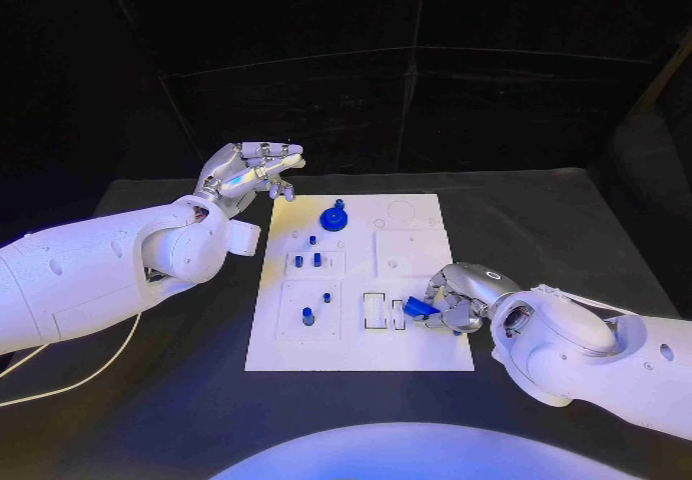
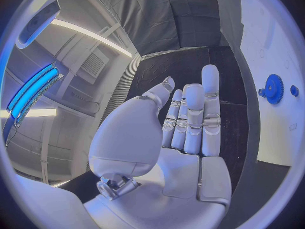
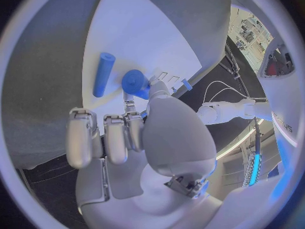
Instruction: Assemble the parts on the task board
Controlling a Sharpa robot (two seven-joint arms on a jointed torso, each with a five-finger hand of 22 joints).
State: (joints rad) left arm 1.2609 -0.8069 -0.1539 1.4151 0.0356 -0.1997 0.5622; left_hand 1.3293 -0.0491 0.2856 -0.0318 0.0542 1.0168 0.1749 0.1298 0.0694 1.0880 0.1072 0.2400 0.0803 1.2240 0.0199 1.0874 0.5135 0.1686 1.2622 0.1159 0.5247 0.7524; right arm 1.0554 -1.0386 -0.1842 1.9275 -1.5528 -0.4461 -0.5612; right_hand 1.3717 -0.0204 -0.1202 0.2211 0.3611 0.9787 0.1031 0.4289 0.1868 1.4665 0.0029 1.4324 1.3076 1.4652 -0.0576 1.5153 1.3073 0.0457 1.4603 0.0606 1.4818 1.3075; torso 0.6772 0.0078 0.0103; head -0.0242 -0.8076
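The white task board lies mid-table. My right hand is over its near right edge and pinches a small blue part beside the rectangular slots. In the right wrist view that blue part sits at the thumb and fingertip, and a blue cylinder lies on the board just beyond. A blue gear stands on the board's far part and also shows in the left wrist view. My left hand hovers off the board's far left corner, fingers stretched out, holding nothing.
Small blue pegs stand in the board's left half: a pair in the middle and others nearer me. Black table surrounds the board on all sides. A thin cable hangs below my left arm.
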